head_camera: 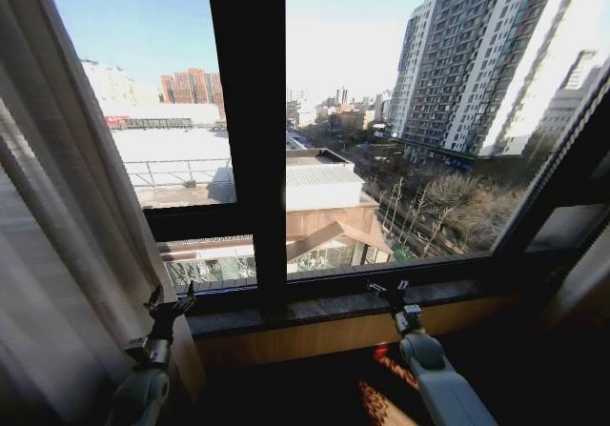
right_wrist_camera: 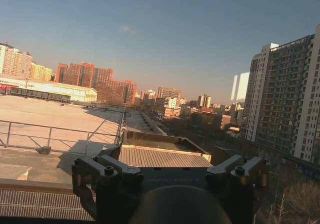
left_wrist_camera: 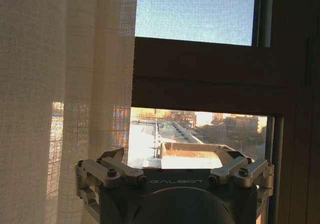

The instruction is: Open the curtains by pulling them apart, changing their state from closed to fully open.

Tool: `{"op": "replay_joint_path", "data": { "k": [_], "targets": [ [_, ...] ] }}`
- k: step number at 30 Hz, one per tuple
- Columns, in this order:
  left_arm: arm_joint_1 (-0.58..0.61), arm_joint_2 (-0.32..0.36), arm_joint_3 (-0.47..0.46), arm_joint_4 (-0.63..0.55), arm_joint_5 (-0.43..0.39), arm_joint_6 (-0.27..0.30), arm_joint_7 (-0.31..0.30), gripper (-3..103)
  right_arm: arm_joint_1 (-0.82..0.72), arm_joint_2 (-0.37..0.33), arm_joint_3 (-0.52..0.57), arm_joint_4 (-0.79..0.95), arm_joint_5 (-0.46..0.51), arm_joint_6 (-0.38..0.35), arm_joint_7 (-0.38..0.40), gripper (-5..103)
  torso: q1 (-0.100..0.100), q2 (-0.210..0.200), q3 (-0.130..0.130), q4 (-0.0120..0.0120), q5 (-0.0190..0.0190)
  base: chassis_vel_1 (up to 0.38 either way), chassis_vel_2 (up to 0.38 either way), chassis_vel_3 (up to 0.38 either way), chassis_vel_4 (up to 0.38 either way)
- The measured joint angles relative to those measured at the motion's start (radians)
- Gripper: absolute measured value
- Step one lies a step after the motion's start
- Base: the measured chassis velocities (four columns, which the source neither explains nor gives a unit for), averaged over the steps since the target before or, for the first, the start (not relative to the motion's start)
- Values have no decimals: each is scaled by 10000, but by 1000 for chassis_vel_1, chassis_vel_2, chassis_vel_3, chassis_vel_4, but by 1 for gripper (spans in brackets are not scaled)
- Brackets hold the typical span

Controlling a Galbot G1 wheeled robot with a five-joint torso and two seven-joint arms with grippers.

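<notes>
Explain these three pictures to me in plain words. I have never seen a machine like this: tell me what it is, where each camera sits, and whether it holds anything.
This is a wheeled robot with two arms, facing a window. The head view looks down over both arms. The left gripper is open beside the sheer white curtain, which hangs gathered at the left; it holds nothing. The right gripper is open in front of the dark window sill, also empty. The other two pictures come from cameras on the wrists: the left wrist view shows the curtain close by, and the right wrist view looks through bare glass at the city.
</notes>
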Motion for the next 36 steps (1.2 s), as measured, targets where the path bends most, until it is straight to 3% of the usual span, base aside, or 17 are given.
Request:
{"op": "replay_joint_path", "data": {
  "k": [4, 5, 8, 10, 13, 16, 23, 26, 27, 28, 31, 36],
  "targets": [
    [-870, -107, 510, 186, 229, 1273, -84, 100, 0, 0, 0, 0, 0, 0, 0, 100, 0, -1, 0, 0, 0, 0, 0, 0, 0],
    [-870, -107, 510, 186, 229, 1273, -84, 100, 0, 0, 0, 0, 0, 0, 0, 100, 0, -1, 0, 0, 0, 0, 0, 0, 0],
    [-1401, -167, 818, 294, 368, 2045, -134, 100, 1, 0, 0, 0, 0, 0, 0, 100, 0, 0, 0, 1, 0, 0, 0, 0, 0],
    [-1946, -231, 1137, 410, 509, 2844, -190, 100, 1, 0, 0, 0, 0, 0, 1, 100, 0, -1, 0, 0, 0, 0, 0, 0, 0],
    [-2248, -270, 1312, 470, 587, 3277, -214, 100, 0, 0, 0, 0, 0, 0, 1, 100, 1, 0, 1, -3, 0, 0, 0, 0, 0],
    [-2293, -276, 1343, 488, 605, 3361, -223, 100, 0, 0, 0, 0, 0, 0, 0, 100, 2, 0, 1, 0, -2, 0, 0, 0, 0],
    [-2413, -222, 1351, 725, 668, 3191, -207, 100, 0, 0, 0, 0, 0, 0, 0, 100, -1, 2, -1, 1, -2, 0, 0, 0, 0],
    [-2712, 139, 1191, 1699, 886, 1940, -63, 100, 0, 0, 0, 0, 0, 0, 0, 100, 0, 1, 0, 0, -2, 0, 0, 0, 0],
    [-2712, 139, 1191, 1699, 886, 1940, -63, 100, 0, 0, 0, 0, 0, 0, 0, 100, 0, 1, 0, 0, -2, 0, 0, 0, 0],
    [-2809, 258, 1135, 2027, 957, 1513, -4, 100, 0, -1, 0, 0, 0, 0, 0, 100, 0, 1, 0, 0, -2, 0, 0, 0, 0],
    [-2928, 420, 1059, 2438, 1051, 958, 67, 100, 0, 0, 0, 0, 0, 0, 0, 100, 0, 2, 0, 4, -4, 0, 0, 0, 0],
    [-2379, 338, 796, 1977, 1134, 161, 269, 100, 0, 1, 0, 0, 0, 0, 1, 100, 0, 1, 1, 3, -2, 0, 0, 0, 0]
  ]
}}
